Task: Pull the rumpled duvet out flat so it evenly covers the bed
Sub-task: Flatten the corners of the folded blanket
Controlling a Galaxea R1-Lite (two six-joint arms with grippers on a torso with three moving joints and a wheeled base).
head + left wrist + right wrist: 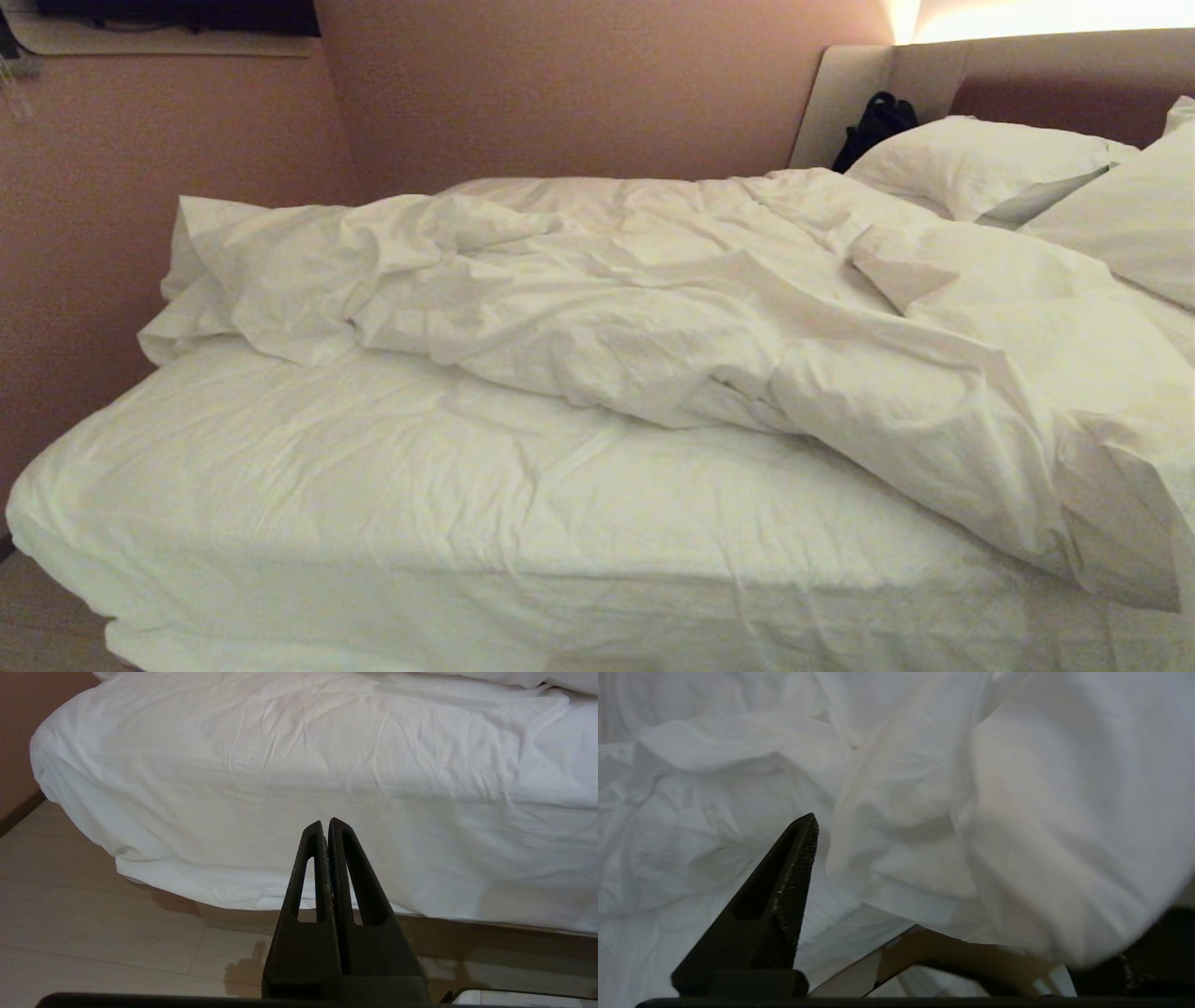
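Observation:
The duvet (672, 308) lies rumpled across the far half of the bed (392, 523), with one fold hanging over the near right edge. The white sheet in front of it is bare. Neither gripper shows in the head view. In the right wrist view my right gripper (957, 858) is open wide, close against the duvet (1017, 812). One black finger (784, 882) is plain to see; a hanging fold covers the other. My left gripper (325, 823) is shut on nothing, low beside the bed's sheeted side (280, 788).
Two pillows (980, 163) lie at the headboard (1055, 93), with a dark bag (878, 126) in the corner behind them. A pink wall (84, 233) runs along the bed's left end. Pale floor (93, 914) and the platform base (233, 917) lie below.

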